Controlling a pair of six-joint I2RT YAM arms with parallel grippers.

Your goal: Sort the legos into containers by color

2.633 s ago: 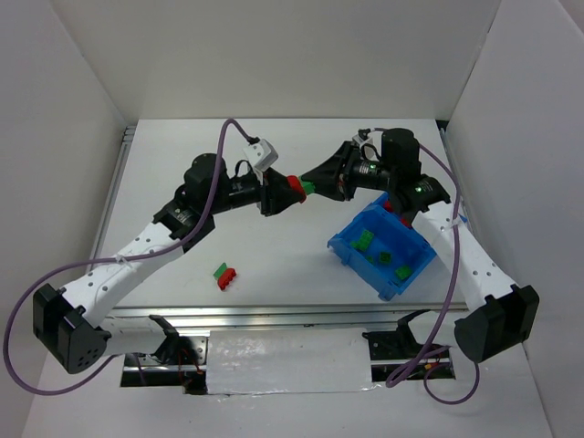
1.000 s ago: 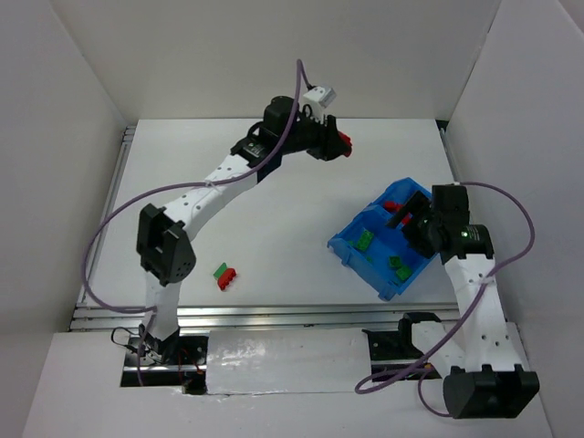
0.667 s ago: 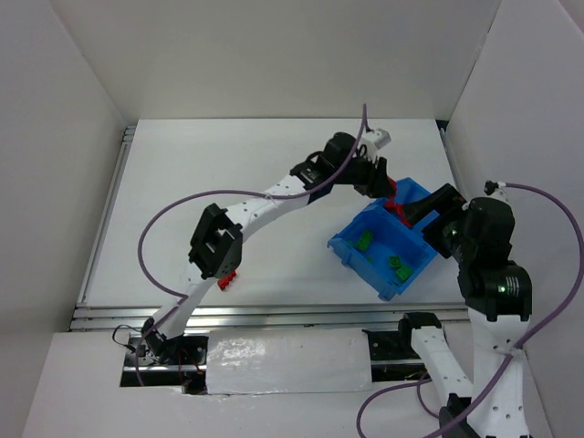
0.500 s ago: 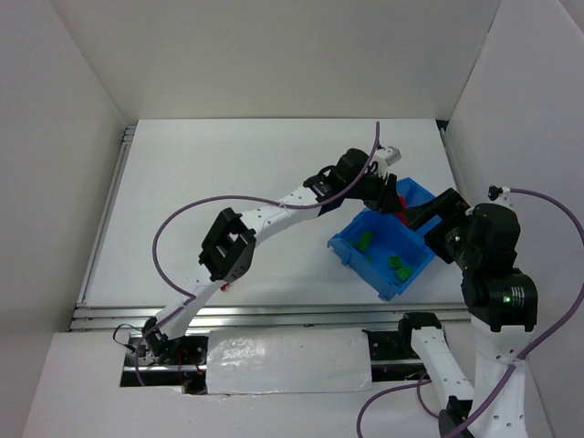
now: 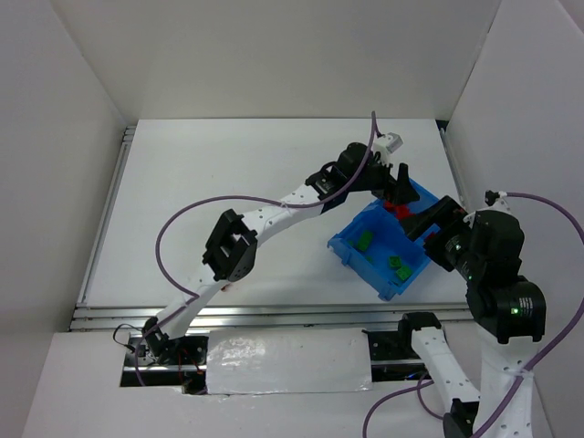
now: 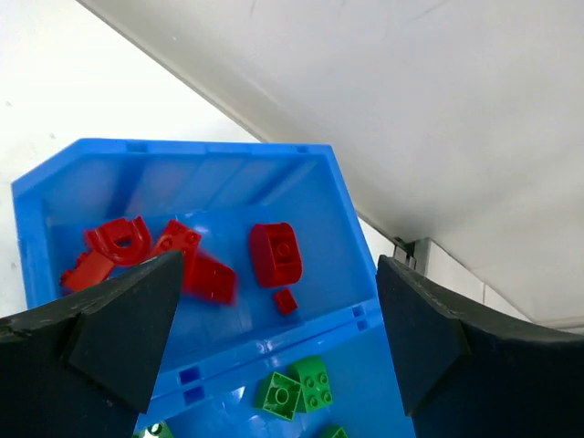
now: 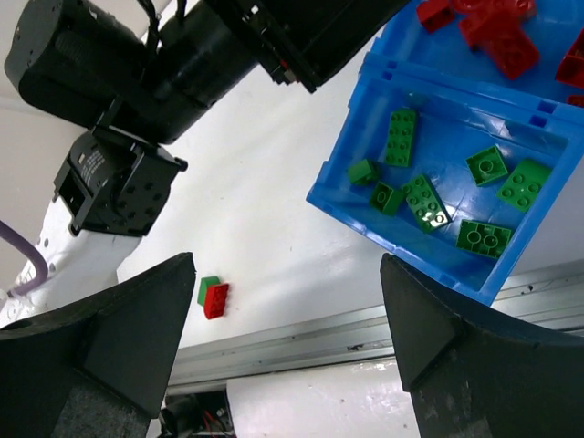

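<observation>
Red legos (image 6: 117, 239) are seen resting in the far compartment of the blue bin (image 6: 228, 178) under the spread, empty left gripper (image 6: 278, 274); the bin could be tipped if its wall is snagged on withdrawal.

The left arm (image 5: 274, 205) stretches from the lower left of the top view diagonally toward the upper right, elbow raised. The left end effector (image 5: 398, 185) has its fingers (image 6: 119, 333) spread wide, with nothing between them. The right arm (image 5: 497, 301) stands folded at the right edge. The right end effector (image 5: 427, 219) points toward the upper left, also spread wide and empty.
</observation>
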